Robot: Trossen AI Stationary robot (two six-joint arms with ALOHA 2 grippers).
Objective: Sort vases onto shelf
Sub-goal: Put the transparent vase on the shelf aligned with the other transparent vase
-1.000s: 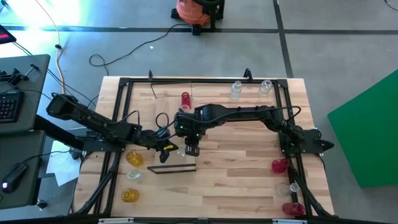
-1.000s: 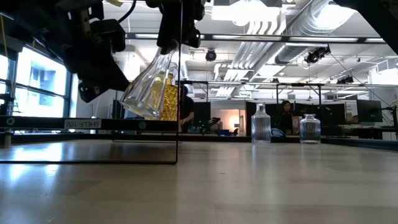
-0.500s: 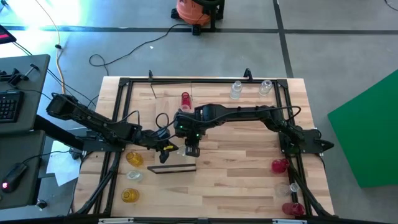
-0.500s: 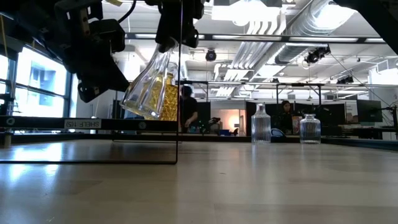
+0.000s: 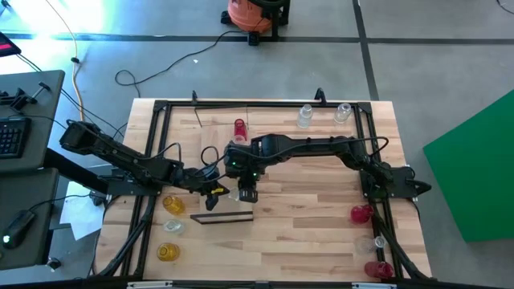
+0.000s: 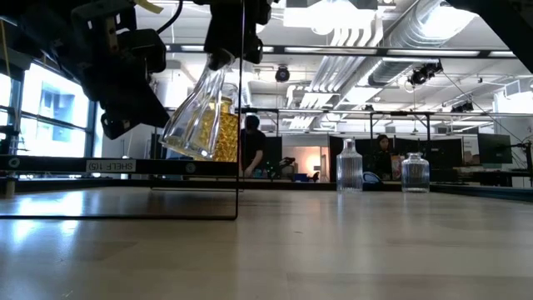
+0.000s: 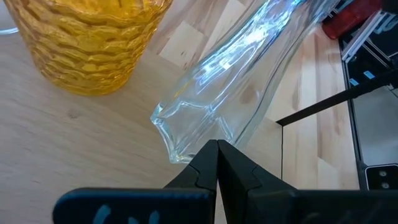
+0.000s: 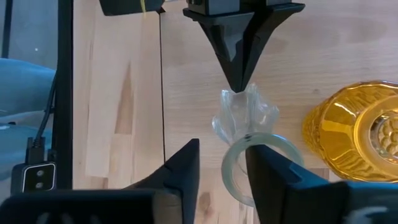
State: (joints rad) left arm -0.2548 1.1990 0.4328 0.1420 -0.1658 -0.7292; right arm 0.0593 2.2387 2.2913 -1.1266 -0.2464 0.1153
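While the right gripper, spread, is flanking a tilted clear vase's neck, the left gripper, pressed together, is touching its base.

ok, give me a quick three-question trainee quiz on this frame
1. True or false: the clear faceted glass vase under the right gripper stands upright.
2. The jaws of the left gripper are: A open, B shut, C out of view.
3. Fill in: the textured glass vase beside the clear one is ____ in colour.
Key: 1 false, it is tilted; 2 B; 3 amber-yellow.
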